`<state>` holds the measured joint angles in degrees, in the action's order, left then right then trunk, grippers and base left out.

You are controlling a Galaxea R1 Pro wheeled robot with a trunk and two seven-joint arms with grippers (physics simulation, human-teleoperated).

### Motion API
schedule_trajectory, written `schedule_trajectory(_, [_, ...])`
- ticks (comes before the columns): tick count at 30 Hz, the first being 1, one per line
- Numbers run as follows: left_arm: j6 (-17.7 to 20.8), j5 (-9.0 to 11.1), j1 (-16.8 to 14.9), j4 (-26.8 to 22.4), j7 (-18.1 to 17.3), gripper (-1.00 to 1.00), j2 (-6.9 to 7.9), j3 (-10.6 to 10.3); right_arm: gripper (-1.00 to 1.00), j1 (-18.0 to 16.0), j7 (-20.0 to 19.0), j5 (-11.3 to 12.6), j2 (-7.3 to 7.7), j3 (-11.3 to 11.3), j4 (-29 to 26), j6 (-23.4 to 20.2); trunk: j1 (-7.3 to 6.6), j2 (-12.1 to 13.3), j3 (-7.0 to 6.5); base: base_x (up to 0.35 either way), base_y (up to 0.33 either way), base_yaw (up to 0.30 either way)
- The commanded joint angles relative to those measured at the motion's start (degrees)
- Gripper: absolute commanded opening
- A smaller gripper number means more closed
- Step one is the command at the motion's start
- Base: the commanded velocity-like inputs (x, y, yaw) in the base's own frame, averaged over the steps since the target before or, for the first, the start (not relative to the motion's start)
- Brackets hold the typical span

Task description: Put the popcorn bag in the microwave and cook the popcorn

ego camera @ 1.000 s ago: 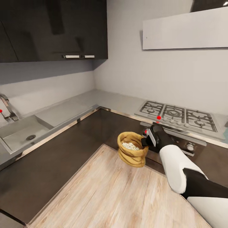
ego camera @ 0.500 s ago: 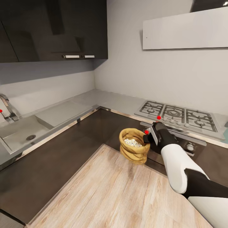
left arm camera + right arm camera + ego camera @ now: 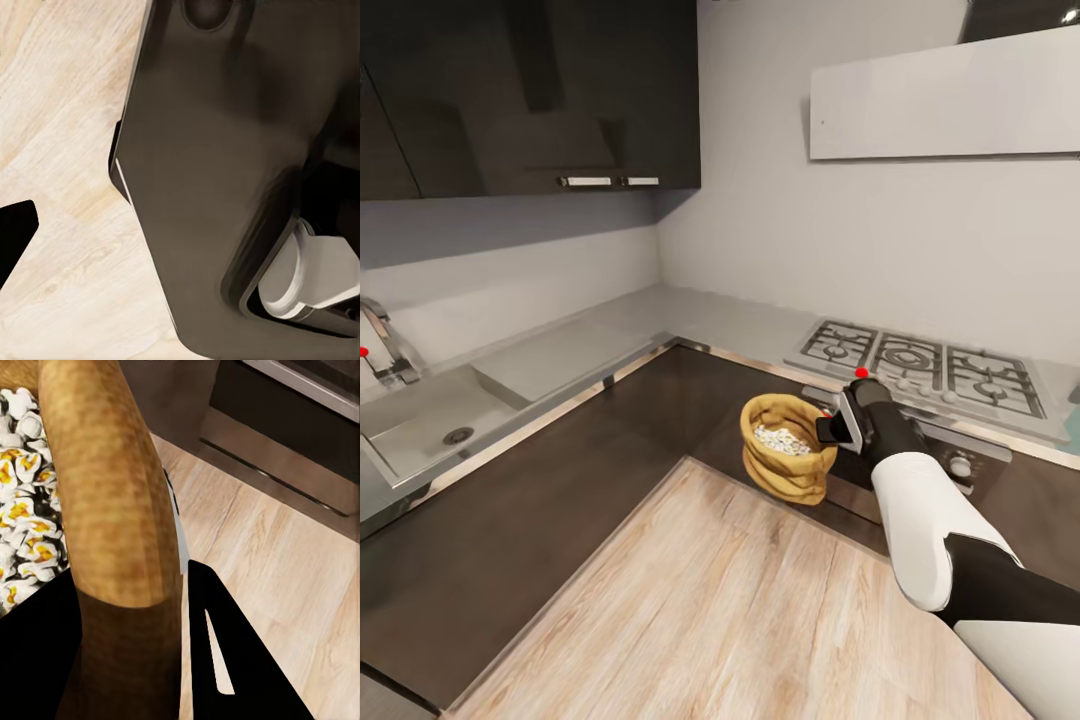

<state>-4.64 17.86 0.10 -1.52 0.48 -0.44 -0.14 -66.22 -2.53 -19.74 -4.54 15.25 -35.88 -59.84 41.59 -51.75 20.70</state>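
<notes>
Head view: you are carrying the popcorn bag (image 3: 788, 448) clear above the floor (image 3: 740, 610), your right gripper (image 3: 830, 430) pinching its rolled rim, keeping the popcorn (image 3: 781, 438) upright for the microwave.

The popcorn bag (image 3: 787, 449) has a fingertip of the right tool showing at its rim in the head view.

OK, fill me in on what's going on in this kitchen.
The robot's right hand grips the rim of the popcorn bag and holds it in the air over the wood floor, in front of the dark cabinets below the hob. The bag is upright and open, with popcorn inside; the right wrist view shows pale pieces with yellow spots. The left hand's state cannot be told.
</notes>
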Motion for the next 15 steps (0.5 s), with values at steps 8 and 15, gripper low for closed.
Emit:
schedule_trajectory(8, [-0.12, 0.25, -0.01, -0.06, 0.05, 1.00, -0.07, -0.04, -1.00, -0.04, -0.32, -0.57, 0.04, 0.51, -2.63, -0.16, 0.01, -0.04, -0.66, 0.000, 0.000, 0.000])
schedule_trajectory(15, [-0.11, 0.19, -0.01, -0.06, 0.05, 1.00, -0.08, -0.04, -1.00, 0.38, -0.11, -0.36, -0.03, 0.48, -3.78, -0.16, 0.01, -0.04, -1.30, 0.000, 0.000, 0.000])
